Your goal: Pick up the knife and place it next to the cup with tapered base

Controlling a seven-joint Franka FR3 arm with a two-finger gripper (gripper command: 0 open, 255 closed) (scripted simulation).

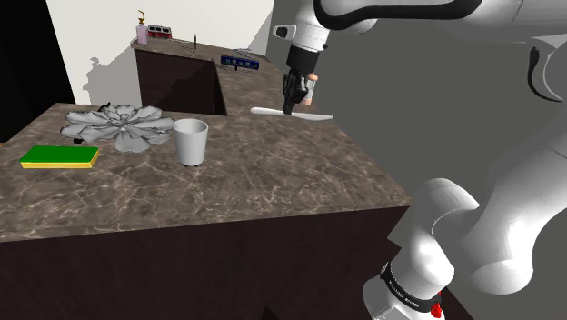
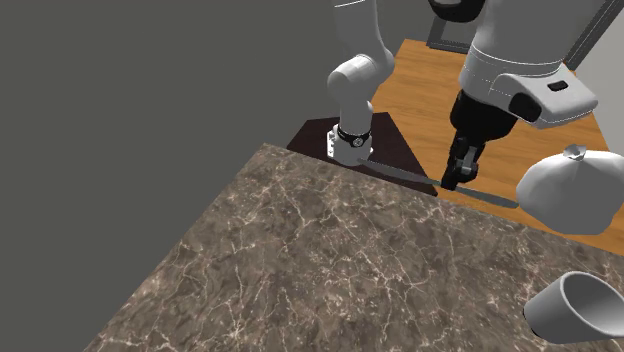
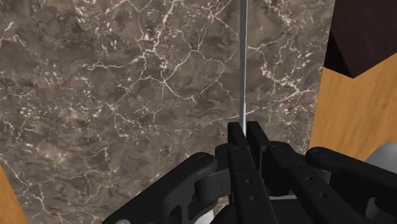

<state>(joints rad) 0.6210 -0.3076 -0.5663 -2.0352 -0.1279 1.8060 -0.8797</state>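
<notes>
Nearest us, the white arm (image 1: 472,227) is standing at the shoulder view's lower right and bending over the dark marbled counter (image 1: 273,182). On the counter's near left we are seeing a green and yellow sponge (image 1: 60,157). A white cup (image 1: 191,142) is standing to its right, and a grey leafy plant (image 1: 123,125) is spreading just behind them. Farther right, at the counter's far edge, the black gripper (image 1: 293,102) is pointing down and clasping the pale knife (image 1: 313,115) between narrow fingers (image 3: 236,143). The knife is lying level, sticking out to both sides of the gripper, well apart from the cup. Beyond, we are making out a pink bottle (image 1: 142,34) on a farther counter (image 1: 173,82).
</notes>
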